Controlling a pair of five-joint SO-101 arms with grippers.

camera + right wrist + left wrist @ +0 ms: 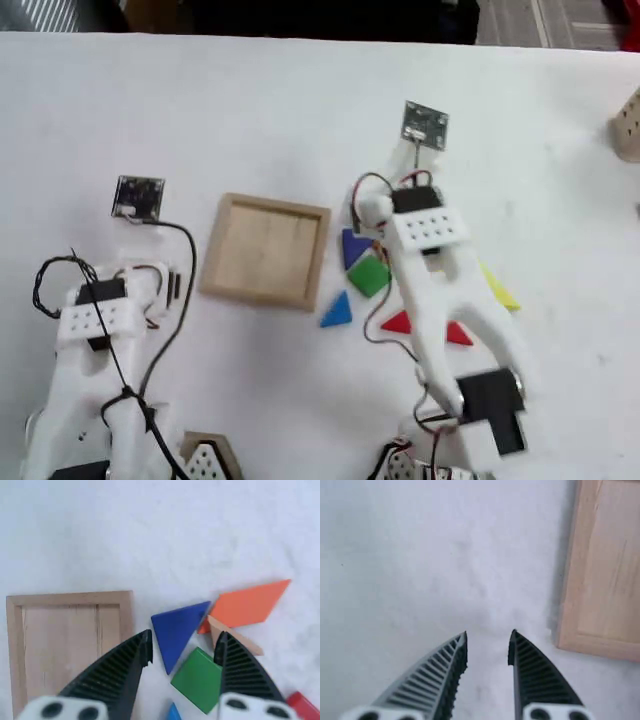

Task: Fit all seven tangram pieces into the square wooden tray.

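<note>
Leftmost, the left arm (85, 340) rests on the white tabletop (250, 100), and its left fingers (442, 677) hover open with a narrow gap over bare surface, just beside one corner of the square wooden tray (600, 580). A small circuit board (138, 197) lies beyond that arm, with a black cable trailing from it. The tray sits flat near the middle of the tabletop, its pale floor showing. Just right of it the tangram pieces lie loose: a dark blue triangle (177, 627), a green square (200, 679), a small blue triangle (337, 311), an orange parallelogram (247, 605), red pieces (398, 322) and a yellow piece (500, 290). The right fingers (120, 672) are spread wide above the dark blue triangle, gripping nothing. A second circuit board (424, 124) lies farther back. At the right edge stands a pale wooden block (628, 125). Behind the tabletop the room is dark.
</note>
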